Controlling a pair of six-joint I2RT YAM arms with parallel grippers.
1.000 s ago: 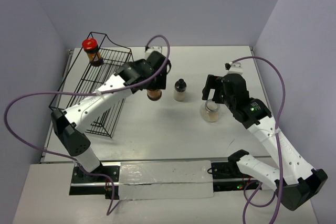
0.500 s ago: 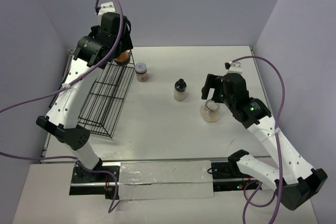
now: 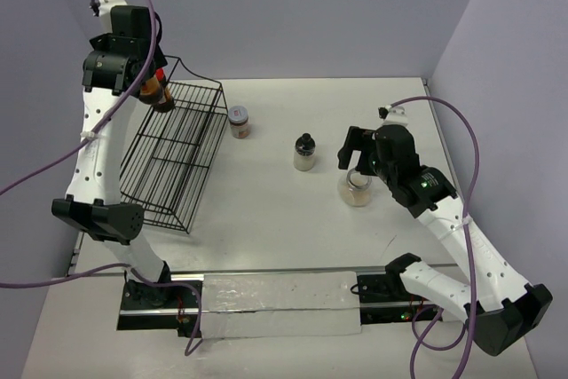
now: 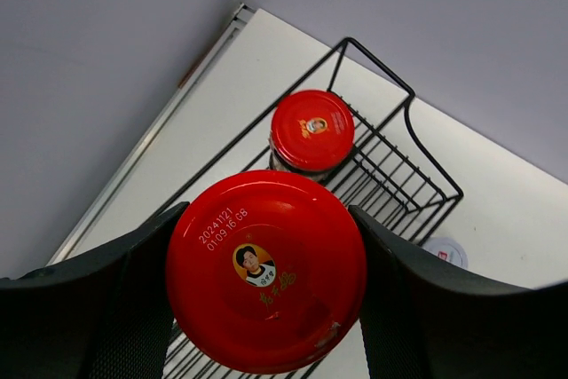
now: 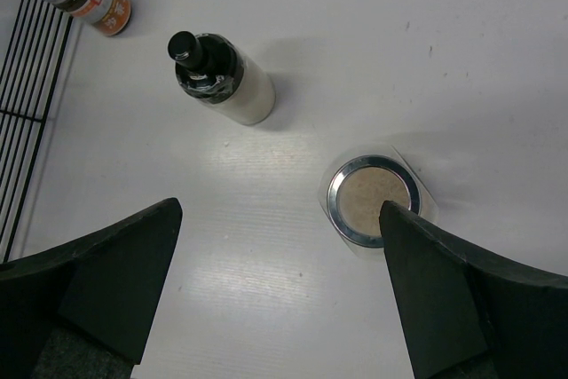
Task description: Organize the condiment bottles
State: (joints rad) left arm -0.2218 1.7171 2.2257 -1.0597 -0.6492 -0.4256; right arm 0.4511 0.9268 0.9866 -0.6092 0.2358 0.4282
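My left gripper is shut on a red-lidded jar and holds it high above the far left corner of the black wire rack. A second red-lidded jar stands in that rack corner, below the held one; it also shows in the top view. A silver-lidded jar stands on the table just right of the rack. A black-capped bottle with pale contents stands mid-table. My right gripper is open and empty above the wide clear beige-filled jar, whose place in the top view is right of the bottle.
The rack lies along the table's left side, and its edge shows in the right wrist view. Grey walls close in on the left, back and right. Purple cables loop off both arms.
My left arm has carried the red-lidded jar from mid-table up and left to above the rack's far corner, uncovering the silver-lidded jar. The right arm has barely moved.
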